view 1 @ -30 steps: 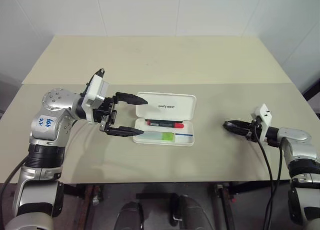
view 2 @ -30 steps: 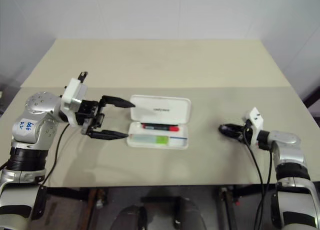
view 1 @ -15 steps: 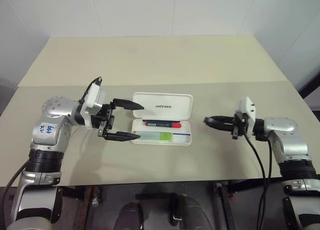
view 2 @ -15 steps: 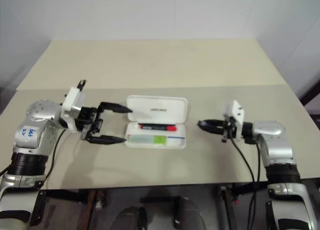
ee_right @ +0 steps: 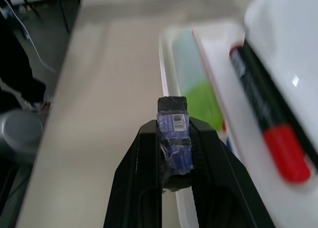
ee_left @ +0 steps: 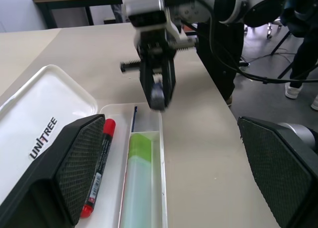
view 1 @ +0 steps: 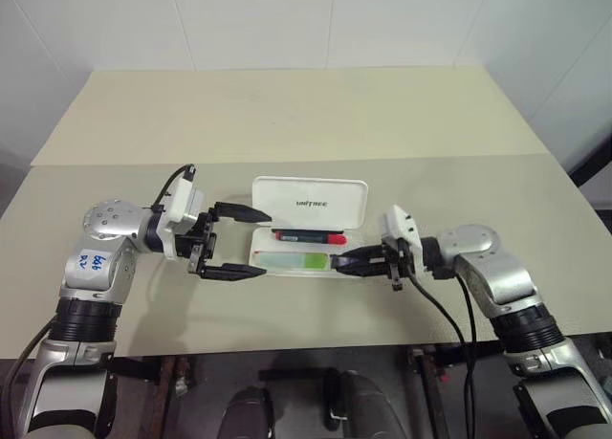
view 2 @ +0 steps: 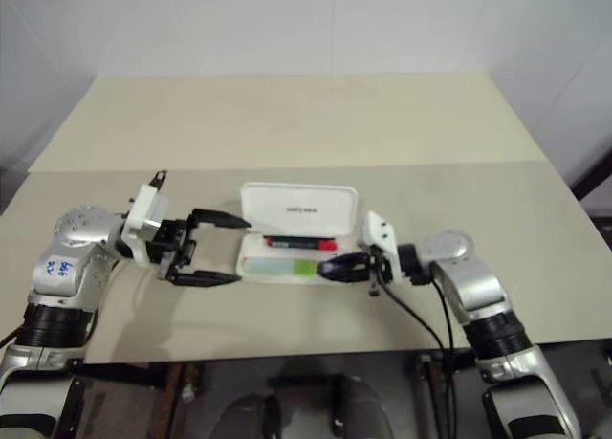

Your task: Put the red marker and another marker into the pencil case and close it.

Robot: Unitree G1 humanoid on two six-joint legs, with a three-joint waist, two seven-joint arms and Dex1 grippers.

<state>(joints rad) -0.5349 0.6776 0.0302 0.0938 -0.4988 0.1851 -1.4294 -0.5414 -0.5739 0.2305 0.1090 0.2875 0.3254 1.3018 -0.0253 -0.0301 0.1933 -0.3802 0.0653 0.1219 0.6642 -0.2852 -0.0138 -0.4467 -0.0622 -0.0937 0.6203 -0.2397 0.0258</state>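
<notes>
The white hard-plastic hinged pencil case [view 1: 308, 227] lies open near the middle of the beige desk [view 1: 287, 114], its lid with dark lettering raised at the far side. In its tray the thick red-capped marker with a black barrel [view 1: 311, 236] lies along the far side, and the pale mint-green marker with a lime-green band [view 1: 293, 261] lies along the near side, just beside it. Both were already there a second ago, and the case has not moved.

The right hand [view 1: 340, 263] has swung in from well out on the right side of the desk; its two black fingers are pressed together with a small blue-labelled block [ee_right: 173, 133] showing between them, and their tips now sit at the right end of the tray, by the green marker's end. The left hand [view 1: 247, 241] stays at the case's left end, fingers spread wide and holding nothing, one tip near the lid's corner, the other by the tray's near corner
</notes>
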